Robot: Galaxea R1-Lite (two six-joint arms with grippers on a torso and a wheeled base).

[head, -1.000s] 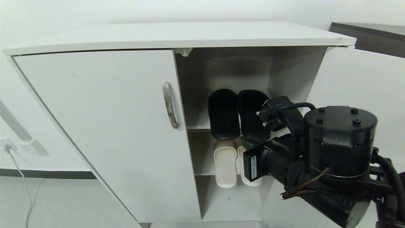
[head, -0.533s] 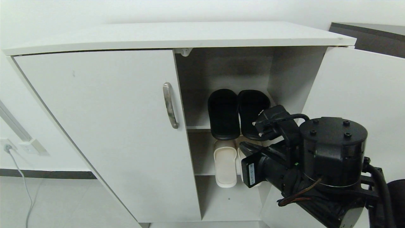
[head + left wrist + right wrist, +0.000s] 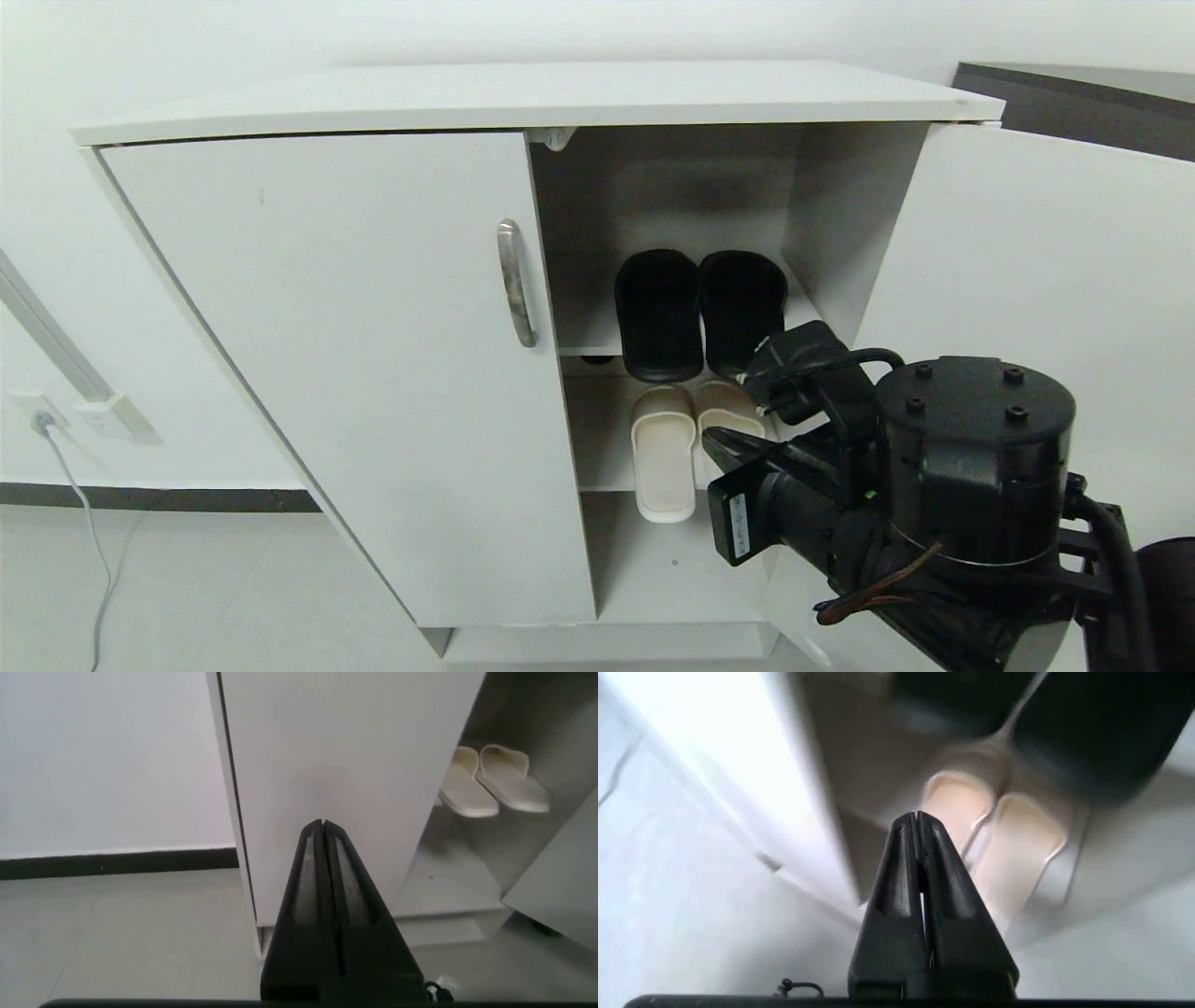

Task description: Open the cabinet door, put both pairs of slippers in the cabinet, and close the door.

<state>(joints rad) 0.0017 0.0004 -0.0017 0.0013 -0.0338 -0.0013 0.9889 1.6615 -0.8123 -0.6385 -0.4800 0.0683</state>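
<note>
door (image 3: 1018, 280): right one open
black slippers (image 3: 700, 313): upper shelf
white slippers (image 3: 665, 453): shelf below
right gripper (image 3: 920, 823): clenched, empty
left gripper (image 3: 322, 826): clenched, empty

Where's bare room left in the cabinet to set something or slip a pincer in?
Bottom shelf: bare, under the white slippers. Cabinet top: bare. Narrow strips between each pair and the shut left door. Crowded: black slippers fill the middle of the upper shelf's open part, and the right arm stands before the opening's right side.
</note>
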